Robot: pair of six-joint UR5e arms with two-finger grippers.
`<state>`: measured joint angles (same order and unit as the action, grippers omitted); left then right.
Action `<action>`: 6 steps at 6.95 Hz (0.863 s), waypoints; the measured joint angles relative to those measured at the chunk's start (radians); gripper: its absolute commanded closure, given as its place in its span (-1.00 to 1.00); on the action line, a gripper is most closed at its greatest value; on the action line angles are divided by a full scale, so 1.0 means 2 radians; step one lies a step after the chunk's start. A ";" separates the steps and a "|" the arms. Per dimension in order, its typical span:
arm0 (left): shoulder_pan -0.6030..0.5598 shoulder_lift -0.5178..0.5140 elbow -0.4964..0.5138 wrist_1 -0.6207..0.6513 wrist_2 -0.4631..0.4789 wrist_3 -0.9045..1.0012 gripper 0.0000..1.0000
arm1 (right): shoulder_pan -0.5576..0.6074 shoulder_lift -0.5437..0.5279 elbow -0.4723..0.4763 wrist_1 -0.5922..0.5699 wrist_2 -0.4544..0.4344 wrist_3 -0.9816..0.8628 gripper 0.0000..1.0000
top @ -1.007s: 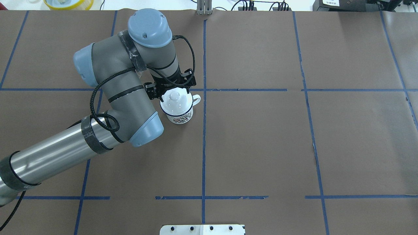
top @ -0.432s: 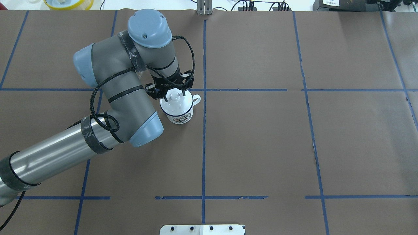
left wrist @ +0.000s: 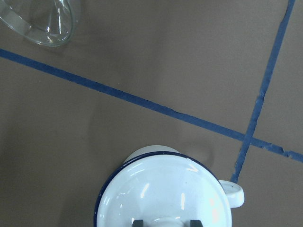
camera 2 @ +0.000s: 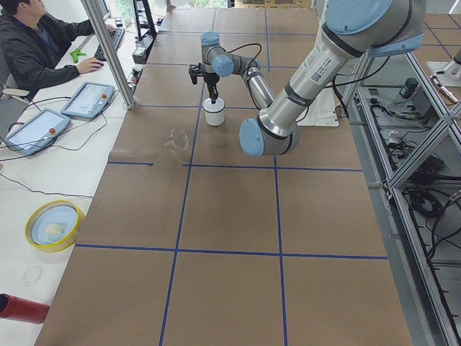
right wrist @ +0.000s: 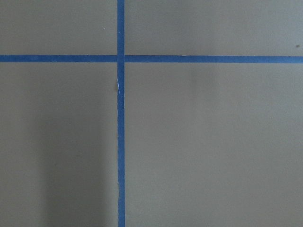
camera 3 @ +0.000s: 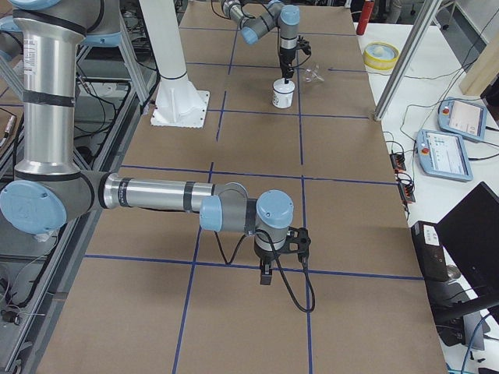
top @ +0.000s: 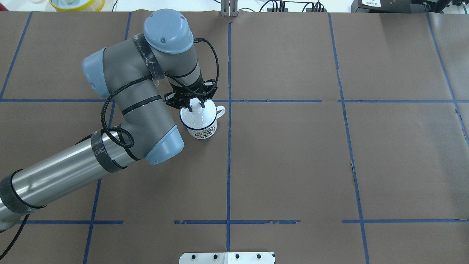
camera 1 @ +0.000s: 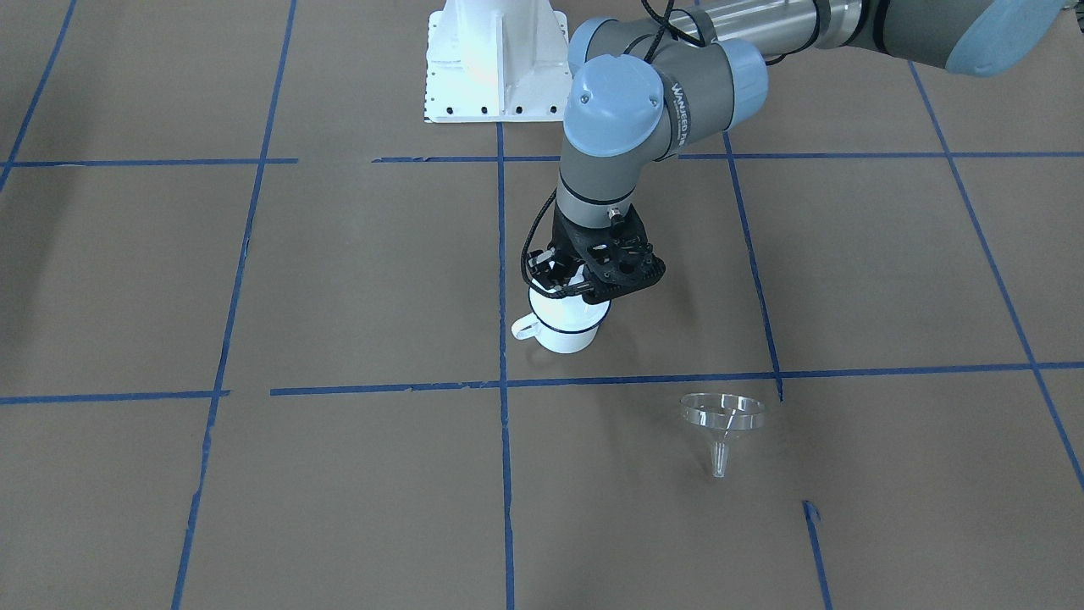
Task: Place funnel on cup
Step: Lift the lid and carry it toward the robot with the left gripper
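- Overhead exterior view: the left gripper (top: 196,106) stands over the cup (top: 203,132). Its fingers are now drawn in and clamped on the knob of the round white lid (top: 193,118) — a second ago they were spread wide on either side of it.
- What this likely means: the lid is gripped but not yet lifted, and it must come off before the funnel can sit in the cup's mouth.
- The cup is a white mug with a dark blue rim. The lid closes it, so whatever is inside is hidden.
- The funnel (camera 1: 722,415) is clear and empty. It rests untouched on the brown paper (top: 293,165), well apart from the cup, beyond a blue tape line (left wrist: 142,101) and toward the robot's left.
- The right gripper (camera 3: 265,276) hangs over the paper far from both, seen only from the side — I cannot tell whether its fingers are apart or together.
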<state>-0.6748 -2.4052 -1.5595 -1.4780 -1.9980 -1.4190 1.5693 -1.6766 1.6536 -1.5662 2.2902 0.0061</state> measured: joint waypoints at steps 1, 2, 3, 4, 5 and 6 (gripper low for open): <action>0.000 0.001 -0.012 0.012 0.000 0.001 1.00 | 0.000 0.000 0.000 0.000 0.000 0.000 -1.00; -0.001 0.002 -0.040 0.039 0.001 0.007 1.00 | 0.000 0.000 0.000 0.000 0.000 0.000 -1.00; -0.002 0.003 -0.076 0.071 0.001 0.013 1.00 | 0.000 0.000 0.000 0.000 0.000 0.000 -1.00; -0.003 0.009 -0.113 0.096 0.001 0.017 1.00 | 0.000 0.000 0.000 0.000 0.000 0.000 -1.00; 0.002 0.024 -0.145 0.107 0.001 0.016 1.00 | 0.000 0.000 0.000 0.000 0.000 0.000 -1.00; 0.019 0.036 -0.166 0.111 0.013 0.005 1.00 | 0.000 0.000 0.000 0.000 0.000 0.000 -1.00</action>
<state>-0.6373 -2.3323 -1.8913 -1.2567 -1.9715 -1.4084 1.5693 -1.6767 1.6536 -1.5662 2.2902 0.0061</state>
